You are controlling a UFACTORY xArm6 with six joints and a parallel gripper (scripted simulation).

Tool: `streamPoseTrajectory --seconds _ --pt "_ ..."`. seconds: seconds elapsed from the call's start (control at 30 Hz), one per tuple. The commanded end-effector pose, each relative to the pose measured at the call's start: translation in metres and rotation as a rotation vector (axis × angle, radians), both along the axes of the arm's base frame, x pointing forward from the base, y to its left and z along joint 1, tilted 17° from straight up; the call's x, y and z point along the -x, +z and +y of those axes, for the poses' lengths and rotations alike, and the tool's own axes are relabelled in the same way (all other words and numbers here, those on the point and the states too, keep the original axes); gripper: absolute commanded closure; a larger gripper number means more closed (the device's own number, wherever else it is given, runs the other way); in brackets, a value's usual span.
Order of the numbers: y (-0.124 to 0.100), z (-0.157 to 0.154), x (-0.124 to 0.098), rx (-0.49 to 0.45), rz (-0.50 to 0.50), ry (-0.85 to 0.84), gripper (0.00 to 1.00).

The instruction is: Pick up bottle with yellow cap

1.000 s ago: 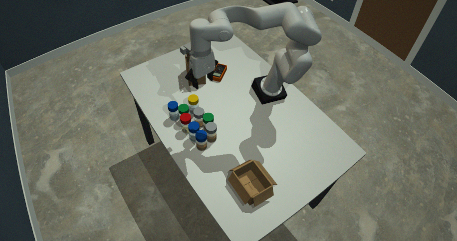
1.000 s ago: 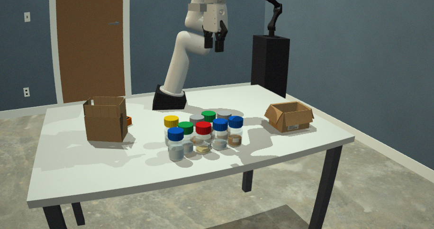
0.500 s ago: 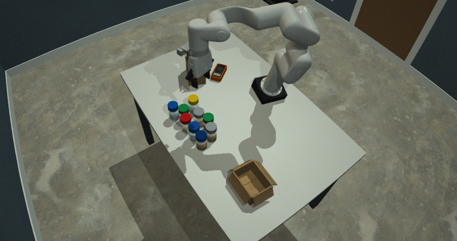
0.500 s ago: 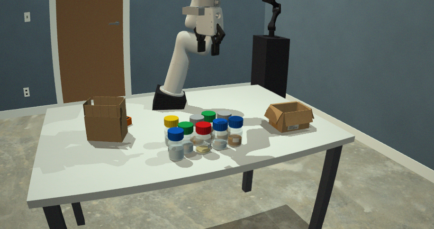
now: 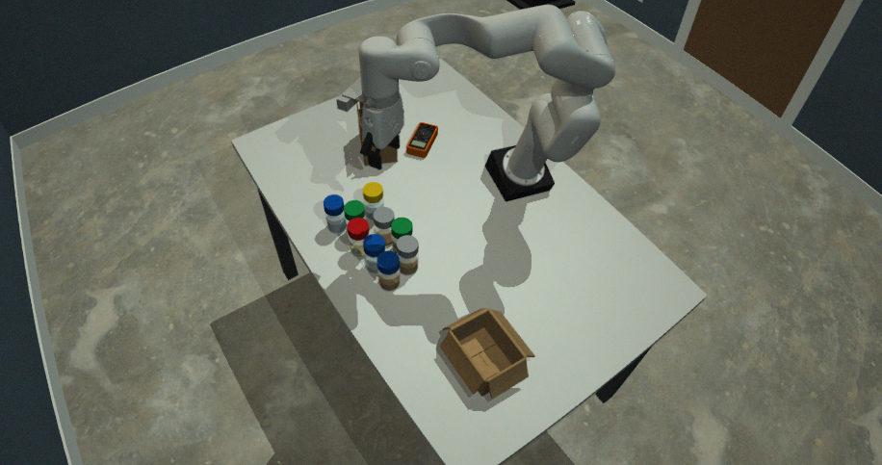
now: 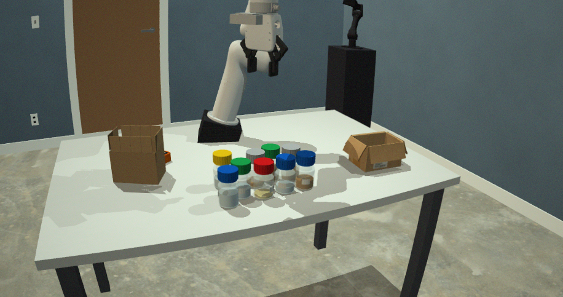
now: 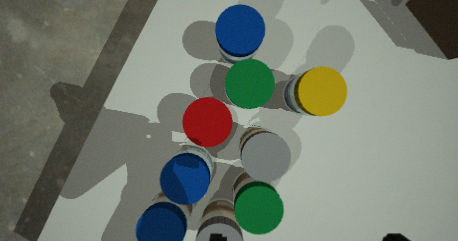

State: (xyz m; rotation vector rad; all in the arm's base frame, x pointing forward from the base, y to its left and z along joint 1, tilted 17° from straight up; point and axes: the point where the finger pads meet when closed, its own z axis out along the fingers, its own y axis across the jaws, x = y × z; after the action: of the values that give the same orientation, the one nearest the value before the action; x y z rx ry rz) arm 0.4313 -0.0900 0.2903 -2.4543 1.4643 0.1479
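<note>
The tool [image 6: 262, 65] hangs high above the table [image 6: 118, 224], open, with nothing between its fingers. The bottle with the yellow cap [image 6: 221, 162] stands upright at one corner of a tight bunch of bottles. Right beside it is a bottle with a green cap [image 7: 249, 83], and a bottle with a grey cap [image 7: 265, 156] is near too. Its other sides face bare table.

I think the step now is to get over the yellow cap and come down. To do it well, the tool should line up right above that cap, with its fingers turned so one slips down on the bare side and the other goes into the small gap by the green one. It should go down slowly and straight, so no neighbour gets knocked over. Then close gently and lift straight up.

The table is white with dark legs. On it sit two brown boxes, one tall [image 6: 137, 160] and one open [image 6: 375, 150], and a small orange meter [image 5: 422, 139]. The floor is grey and patchy, the walls are dark blue, and there is a brown door [image 6: 116, 54].
</note>
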Motion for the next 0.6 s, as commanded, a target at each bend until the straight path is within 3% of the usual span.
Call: streamPoseTrajectory --seconds 0.0,0.33,0.57 --pt "-0.009 -0.010 0.001 0.007 -0.041 0.110 0.21" --pt "-0.015 -0.015 0.002 0.012 -0.055 0.165 0.21" --pt "-0.031 -0.030 0.006 0.023 -0.110 0.333 0.21"
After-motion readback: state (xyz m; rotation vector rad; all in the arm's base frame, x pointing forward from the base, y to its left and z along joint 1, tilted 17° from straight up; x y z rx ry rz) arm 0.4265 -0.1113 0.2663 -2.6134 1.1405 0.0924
